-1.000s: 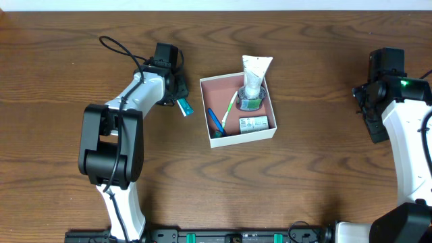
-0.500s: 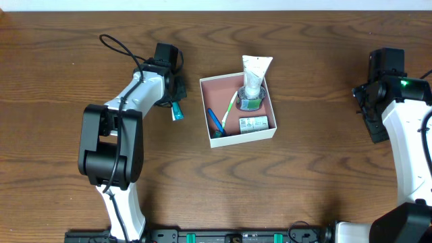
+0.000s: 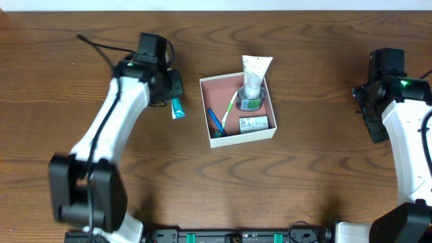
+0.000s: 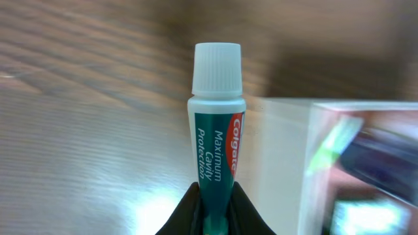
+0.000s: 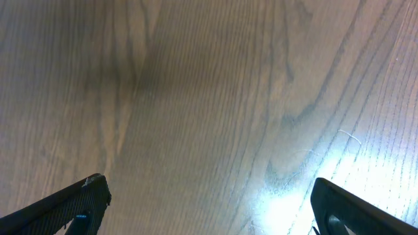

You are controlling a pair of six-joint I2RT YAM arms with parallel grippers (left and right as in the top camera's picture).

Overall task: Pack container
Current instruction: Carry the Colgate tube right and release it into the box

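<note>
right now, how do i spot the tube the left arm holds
Find the white box with the pink inside mid-table. Just left of it, the left gripper pinches a small teal Colgate tube, white-capped; the tube in the box is bigger and white.

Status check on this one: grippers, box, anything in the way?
Left gripper shut on toothpaste tube, just left of box. Right gripper open, empty, far right. Nothing between tube and box.

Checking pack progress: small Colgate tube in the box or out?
Out. Colgate tube is left of the container, pinched between the left fingers.
</note>
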